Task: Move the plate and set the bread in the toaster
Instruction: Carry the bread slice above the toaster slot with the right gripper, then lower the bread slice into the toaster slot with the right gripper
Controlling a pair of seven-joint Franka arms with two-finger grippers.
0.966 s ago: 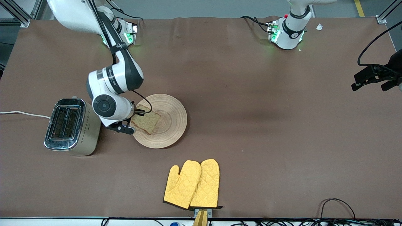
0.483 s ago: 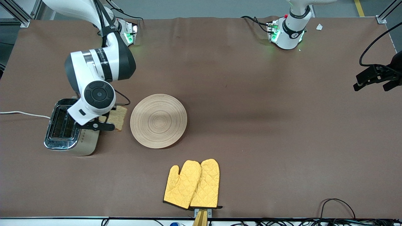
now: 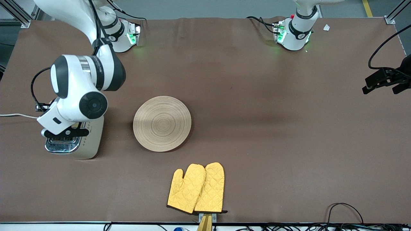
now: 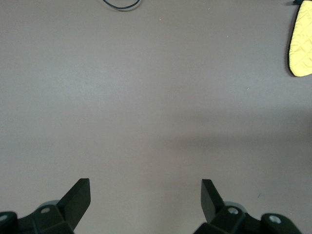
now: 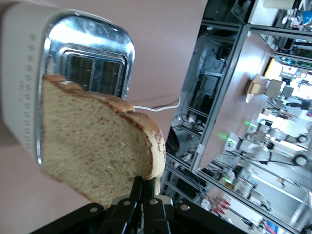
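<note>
My right gripper (image 3: 65, 132) hangs over the cream toaster (image 3: 92, 141) at the right arm's end of the table. In the right wrist view the gripper (image 5: 146, 184) is shut on the crust edge of the speckled brown bread slice (image 5: 95, 148). It holds the slice above the toaster's chrome top and slots (image 5: 90, 68). In the front view the arm's wrist hides the bread. The round wooden plate (image 3: 162, 123) lies bare beside the toaster, toward the table's middle. My left gripper (image 3: 383, 82) waits open and empty at the left arm's end, over bare mat (image 4: 145, 187).
Yellow oven mitts (image 3: 196, 188) lie nearer to the front camera than the plate; one also shows in the left wrist view (image 4: 302, 44). The toaster's white cord (image 3: 16, 115) runs off the table's edge at the right arm's end. Cables lie along the front edge.
My right gripper has lifted the bread off the plate and carried it from beside the toaster to over the toaster's top. The plate now lies bare. The left arm has barely moved.
</note>
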